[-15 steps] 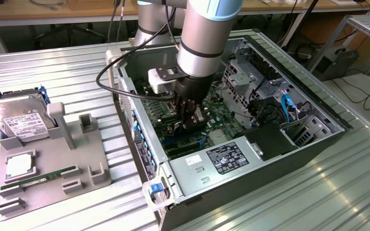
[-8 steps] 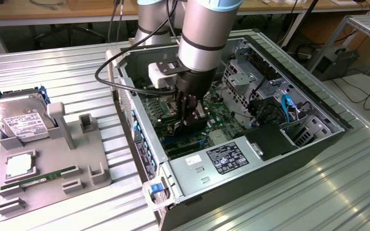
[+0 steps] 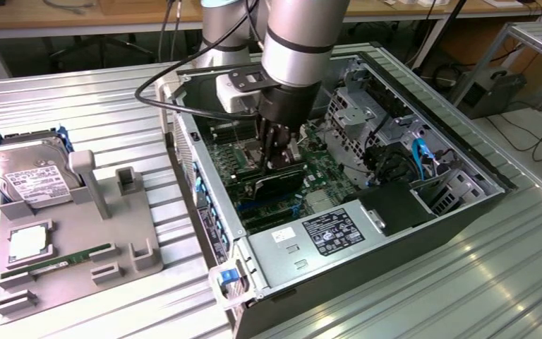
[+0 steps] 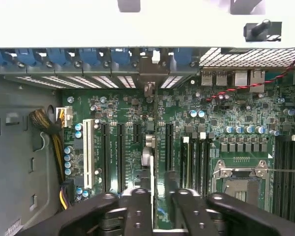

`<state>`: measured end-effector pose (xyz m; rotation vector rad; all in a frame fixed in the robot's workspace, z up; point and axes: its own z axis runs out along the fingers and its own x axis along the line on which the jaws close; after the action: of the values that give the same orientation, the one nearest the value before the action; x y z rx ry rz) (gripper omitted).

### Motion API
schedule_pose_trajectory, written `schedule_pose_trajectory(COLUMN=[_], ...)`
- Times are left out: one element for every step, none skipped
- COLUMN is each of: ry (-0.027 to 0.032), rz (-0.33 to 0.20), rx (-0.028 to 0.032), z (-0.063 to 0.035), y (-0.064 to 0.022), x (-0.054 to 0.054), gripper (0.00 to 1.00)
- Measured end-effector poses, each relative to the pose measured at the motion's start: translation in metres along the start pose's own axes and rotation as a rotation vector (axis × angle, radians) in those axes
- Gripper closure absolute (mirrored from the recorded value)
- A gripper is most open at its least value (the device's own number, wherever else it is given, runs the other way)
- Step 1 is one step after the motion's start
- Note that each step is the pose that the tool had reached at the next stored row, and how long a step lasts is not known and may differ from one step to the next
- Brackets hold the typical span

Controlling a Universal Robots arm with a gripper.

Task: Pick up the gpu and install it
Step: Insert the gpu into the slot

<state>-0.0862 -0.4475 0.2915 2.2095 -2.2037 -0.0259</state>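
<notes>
Starting from the exterior view's left: well off to that side of the tool there's a grey holder tray on the ribbed tabletop, with a hard drive, a CPU and a green memory stick parked in it. None of that is what matters here.

The tool is down inside the open PC case, and the gpu is right under it. It's a thin black card standing on edge, just above the motherboard. In the wrist view the fingers sit narrow with the card's edge running straight out between them, so I'd say it's still closing on the card's top edge. Whether the card is actually seated in a slot, I can't tell.

Handling-wise my guess is that it's light and stiff but fragile, so grip the bare board edge, not the components. It'd twist easily if held off-centre.

On the tool's other side, toward the exterior view's right, is the power supply.
</notes>
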Motion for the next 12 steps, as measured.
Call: schedule_pose_trajectory(ry=[0.0001, 0.0, 0.0002, 0.0002, 0.0002, 0.0001, 0.0001, 0.0001, 0.0002, 0.0003, 0.0006, 0.0005], rz=[0.0, 0.0, 0.0, 0.0, 0.0, 0.0, 0.0, 0.0, 0.0, 0.0, 0.0, 0.0], rx=[0.0, 0.0001, 0.0, 0.0, 0.0, 0.0, 0.0, 0.0, 0.0, 0.0, -0.0003, -0.0002], z=[0.0003, 0.0009, 0.0025, 0.0042, 0.0061, 0.008, 0.0099, 0.0122, 0.0135, 0.0144, 0.0155, 0.0158], y=[0.0007, 0.0017, 0.0032, 0.004, 0.0047, 0.0052, 0.0057, 0.006, 0.0061, 0.0061, 0.0062, 0.0062], x=[-0.001, -0.001, -0.001, -0.001, -0.001, -0.001, -0.001, -0.001, -0.001, -0.001, -0.001, -0.001], gripper=[0.81, 0.87, 0.87, 0.89, 0.89, 0.89, 0.89, 0.89, 0.89, 0.89, 0.89, 0.89])
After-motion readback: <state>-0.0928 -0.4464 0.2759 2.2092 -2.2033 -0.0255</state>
